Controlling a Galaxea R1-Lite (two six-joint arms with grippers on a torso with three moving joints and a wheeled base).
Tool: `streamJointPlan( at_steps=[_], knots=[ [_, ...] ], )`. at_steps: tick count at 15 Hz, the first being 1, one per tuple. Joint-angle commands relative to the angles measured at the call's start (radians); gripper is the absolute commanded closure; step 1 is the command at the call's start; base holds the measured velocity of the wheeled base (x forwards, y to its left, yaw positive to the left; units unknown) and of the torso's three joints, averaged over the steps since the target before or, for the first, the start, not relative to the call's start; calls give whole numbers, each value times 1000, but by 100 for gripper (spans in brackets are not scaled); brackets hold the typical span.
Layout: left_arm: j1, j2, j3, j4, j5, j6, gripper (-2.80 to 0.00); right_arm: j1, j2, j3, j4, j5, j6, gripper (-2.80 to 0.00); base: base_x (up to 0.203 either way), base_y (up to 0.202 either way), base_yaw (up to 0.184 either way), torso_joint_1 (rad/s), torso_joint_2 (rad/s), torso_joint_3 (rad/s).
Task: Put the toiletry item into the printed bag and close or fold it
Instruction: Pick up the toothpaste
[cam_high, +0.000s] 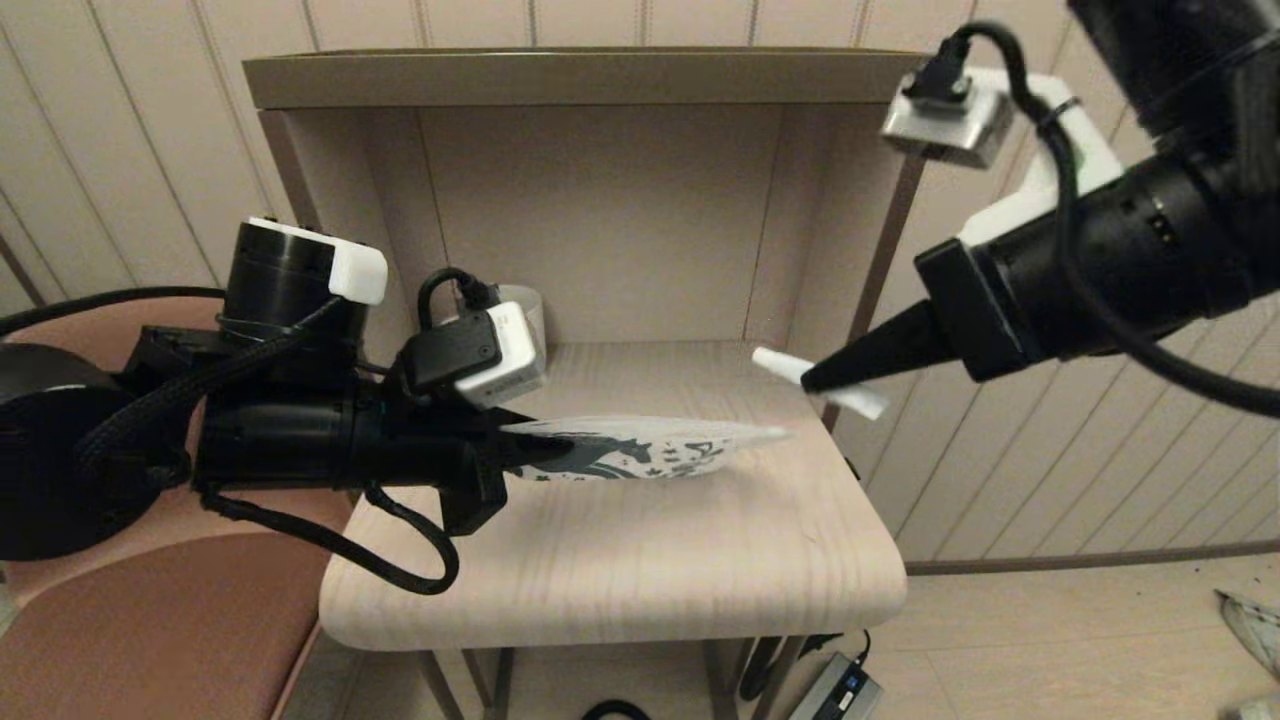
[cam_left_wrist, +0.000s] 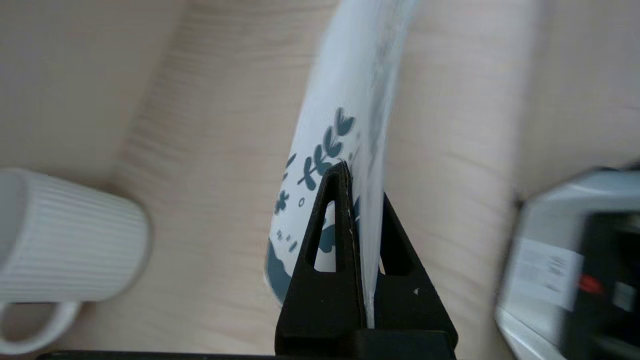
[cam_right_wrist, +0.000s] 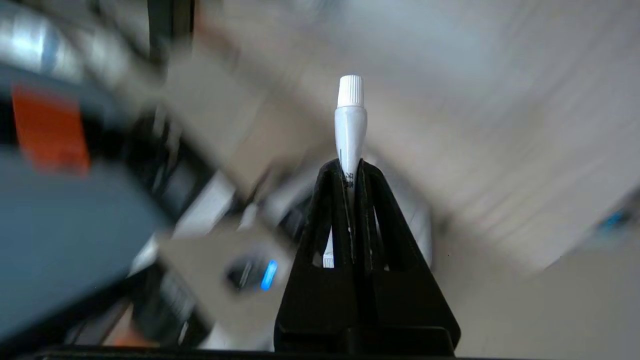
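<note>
The worktop (cam_high: 620, 570) is a light wood-grain surface with rounded front corners, enclosed at the rear by a matching back panel and side panels under a darker top shelf (cam_high: 580, 75). Vertical pale wall panelling surrounds the unit. A brown upholstered seat (cam_high: 150, 640) stands at the robot's left of the worktop. A power adapter (cam_high: 835, 690) lies on the floor below the front edge.

A white ribbed mug (cam_left_wrist: 60, 240) stands on the worktop near the rear left corner, mostly hidden behind the left arm in the head view.

Left end effector (cam_high: 520, 450): fingers clamped together on one end of the printed bag (cam_high: 650, 448). The bag is held clear of the worktop, extending toward the robot's right, roughly level and seen nearly edge-on.

Right end effector (cam_high: 815, 378): fingers clamped together on the toiletry item (cam_high: 865, 402), a slender white tube with a ribbed cap. The item is gripped across its middle, with both ends protruding. It is held in the air above the right rear part of the worktop, near the free end of the bag but not touching it.
</note>
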Motion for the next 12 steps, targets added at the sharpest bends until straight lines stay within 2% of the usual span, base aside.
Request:
streamJointPlan(
  at_steps=[1, 12],
  knots=[
    [-7, 28, 34, -87, 7, 3, 0, 36, 93, -16, 106, 20, -2, 0, 0, 0, 0, 0, 0, 0],
    [-25, 4, 73, -98, -3, 3, 0, 13, 187, -13, 79, 19, -23, 0, 0, 0, 0, 0, 0, 0]
  ],
)
